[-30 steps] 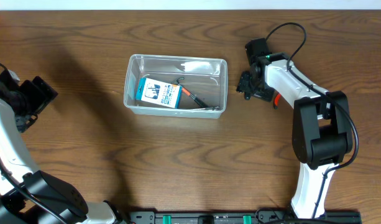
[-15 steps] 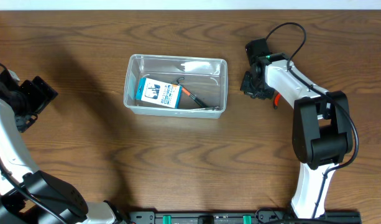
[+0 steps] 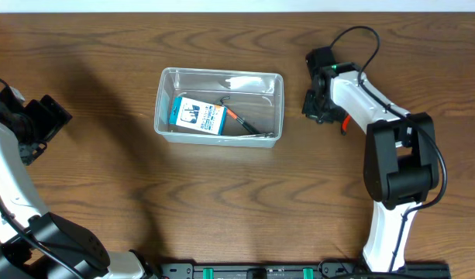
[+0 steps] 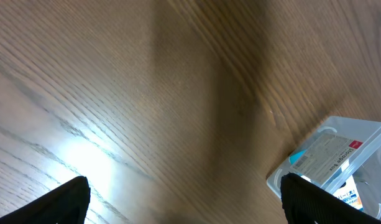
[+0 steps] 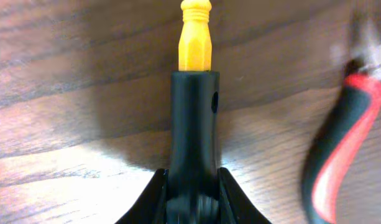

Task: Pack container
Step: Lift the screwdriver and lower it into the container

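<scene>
Left arm: stands at the table's left edge, well apart from the container; the left gripper point(image 3: 45, 122) points down at bare wood.
Left tool state: wide. The two fingertips point(image 4: 66, 199) sit at opposite lower corners of the wrist view with nothing between them.
Right arm: rises along the right side and bends in toward the bin; the right gripper point(image 3: 316, 105) is low over the table, just right of the container's right wall.
Right tool state: narrow, clamped on a black tool point(image 5: 194, 124) with a yellow tip, the fingers pressing its shaft from both sides.
Beside it: a red-and-black handle point(image 5: 339, 149), blurred, lies on the wood near the black tool and apart from it.
Container point(image 3: 218, 139): clear, upright, open-topped, left of centre on the far half of the table.
Inside: a blue-and-white box point(image 3: 197, 116) lies flat at the left end; a red-and-black tool point(image 3: 241, 120) lies slanted just right of it. Whether they touch I cannot tell.
Surface: dark wood-grain table point(image 3: 222, 201), with a pale strip along the far edge.
Count: two arms, two grippers, one container, one box, one tool in the bin, one tool gripped, one handle on the wood.
</scene>
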`<act>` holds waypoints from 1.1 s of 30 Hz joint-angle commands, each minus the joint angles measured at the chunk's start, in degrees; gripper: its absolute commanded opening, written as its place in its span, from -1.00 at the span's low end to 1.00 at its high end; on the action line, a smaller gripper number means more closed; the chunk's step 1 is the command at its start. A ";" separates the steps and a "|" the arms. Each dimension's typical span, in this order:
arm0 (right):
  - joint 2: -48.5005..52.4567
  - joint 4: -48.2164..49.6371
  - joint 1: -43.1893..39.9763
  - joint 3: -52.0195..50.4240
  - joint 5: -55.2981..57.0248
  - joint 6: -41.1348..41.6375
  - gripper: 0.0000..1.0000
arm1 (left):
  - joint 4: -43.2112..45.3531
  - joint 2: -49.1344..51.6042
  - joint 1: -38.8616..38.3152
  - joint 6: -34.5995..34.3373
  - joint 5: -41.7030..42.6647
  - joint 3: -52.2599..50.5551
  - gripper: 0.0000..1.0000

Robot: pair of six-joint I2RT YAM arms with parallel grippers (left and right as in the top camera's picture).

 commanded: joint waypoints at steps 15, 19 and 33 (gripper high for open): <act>-0.07 -12.98 3.61 31.71 3.80 -30.47 -0.92 | -0.15 -0.50 -0.26 1.01 -0.31 0.61 0.81; -0.07 -15.17 6.99 34.97 0.52 -37.07 -0.97 | -0.15 -0.50 -0.26 0.98 -0.31 0.61 0.81; -0.07 -21.81 18.86 35.50 -15.08 -56.78 -0.79 | -0.15 -0.50 -0.26 0.98 -0.31 0.61 0.81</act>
